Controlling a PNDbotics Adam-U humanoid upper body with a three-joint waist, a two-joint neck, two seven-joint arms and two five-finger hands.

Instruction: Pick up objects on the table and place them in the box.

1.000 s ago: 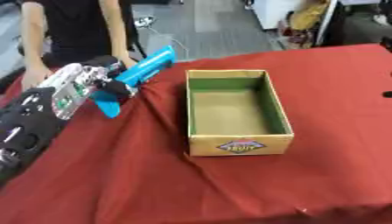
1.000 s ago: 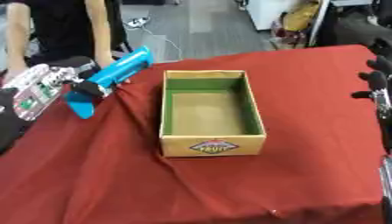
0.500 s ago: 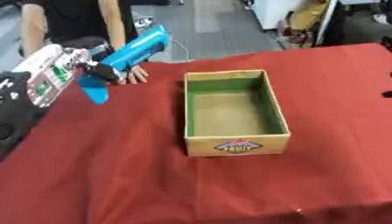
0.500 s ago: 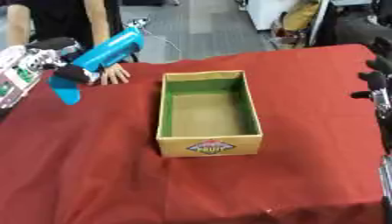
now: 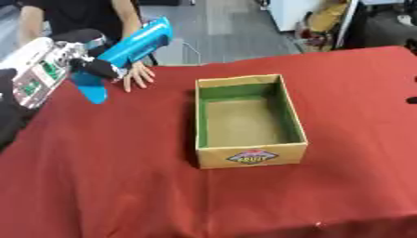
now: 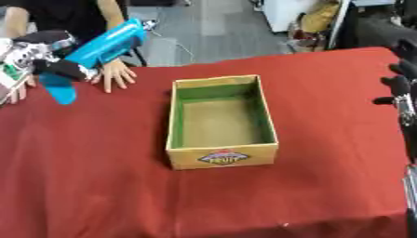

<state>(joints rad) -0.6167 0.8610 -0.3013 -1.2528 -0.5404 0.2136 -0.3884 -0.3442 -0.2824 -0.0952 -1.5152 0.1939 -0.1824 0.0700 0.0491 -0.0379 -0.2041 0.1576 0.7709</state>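
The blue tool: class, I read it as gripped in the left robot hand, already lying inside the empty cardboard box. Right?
Not quite. The left robot hand does grip the blue tool, but lifted over the table, left of the box. The left eye view shows the box empty.

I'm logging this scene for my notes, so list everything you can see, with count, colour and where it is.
Box: one, cardboard with green inner walls, open and empty, middle of the table.
Blue tool: one, bright blue, gun-shaped, held in the air above the table's far left.
Tablecloth: one, red, covering the table.
Person's hands: two, resting on the far left edge of the cloth.
Left hand: black, curled round the blue tool, upper left.
Right hand: black, at the right edge, holding nothing; finger pose unclear.
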